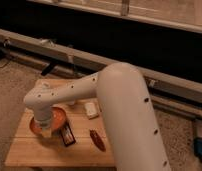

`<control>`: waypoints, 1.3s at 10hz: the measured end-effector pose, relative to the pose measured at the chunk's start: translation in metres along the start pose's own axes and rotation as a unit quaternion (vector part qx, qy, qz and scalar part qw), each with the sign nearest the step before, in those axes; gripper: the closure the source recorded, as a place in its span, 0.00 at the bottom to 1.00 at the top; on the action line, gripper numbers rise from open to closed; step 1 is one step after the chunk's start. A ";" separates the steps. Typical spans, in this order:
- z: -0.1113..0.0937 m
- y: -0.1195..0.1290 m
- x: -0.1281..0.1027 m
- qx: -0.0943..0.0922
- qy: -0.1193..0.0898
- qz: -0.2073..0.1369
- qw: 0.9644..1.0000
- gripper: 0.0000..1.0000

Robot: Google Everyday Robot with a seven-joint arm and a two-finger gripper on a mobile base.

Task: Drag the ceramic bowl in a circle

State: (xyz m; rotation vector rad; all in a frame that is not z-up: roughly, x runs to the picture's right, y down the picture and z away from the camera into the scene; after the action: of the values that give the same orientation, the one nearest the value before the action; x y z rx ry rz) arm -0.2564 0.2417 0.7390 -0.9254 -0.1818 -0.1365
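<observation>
The ceramic bowl [58, 120] is a wide, shallow orange-brown dish on the left part of the wooden table [29, 152]. My white arm reaches over from the right and bends down onto it. My gripper [45, 131] hangs below the arm's wrist at the bowl's near left rim, mostly covered by the wrist. Much of the bowl's inside is hidden by the arm.
A dark rectangular packet [68, 135] lies just right of the bowl. A red-brown object [98, 140] lies farther right. A small pale object [90, 109] sits behind them. A long metal rail [24, 42] runs behind the table. Speckled floor surrounds it.
</observation>
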 end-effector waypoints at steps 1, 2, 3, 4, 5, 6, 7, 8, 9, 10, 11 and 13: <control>0.000 0.001 0.013 -0.006 0.004 0.013 1.000 1.00; 0.000 -0.005 0.025 -0.008 0.006 0.029 1.000 1.00; -0.001 -0.016 0.035 -0.008 0.009 0.043 0.999 1.00; -0.002 -0.030 0.042 -0.006 0.013 0.054 0.998 1.00; -0.002 -0.046 0.043 -0.002 0.014 0.063 0.998 1.00; -0.002 -0.057 0.039 0.000 0.016 0.069 0.998 1.00; -0.002 -0.068 0.030 0.003 0.016 0.070 0.997 1.00; -0.001 -0.075 0.019 0.005 0.017 0.066 0.998 1.00; 0.000 -0.076 0.005 0.007 0.017 0.056 0.998 1.00; 0.002 -0.071 -0.008 0.006 0.018 0.043 0.999 1.00; 0.004 -0.061 -0.020 0.005 0.017 0.028 0.999 1.00; 0.003 -0.040 -0.044 0.004 0.004 0.001 1.000 1.00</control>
State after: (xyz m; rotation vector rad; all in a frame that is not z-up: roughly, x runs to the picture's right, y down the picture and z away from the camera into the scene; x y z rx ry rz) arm -0.3075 0.2225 0.7625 -0.9161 -0.1740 -0.1373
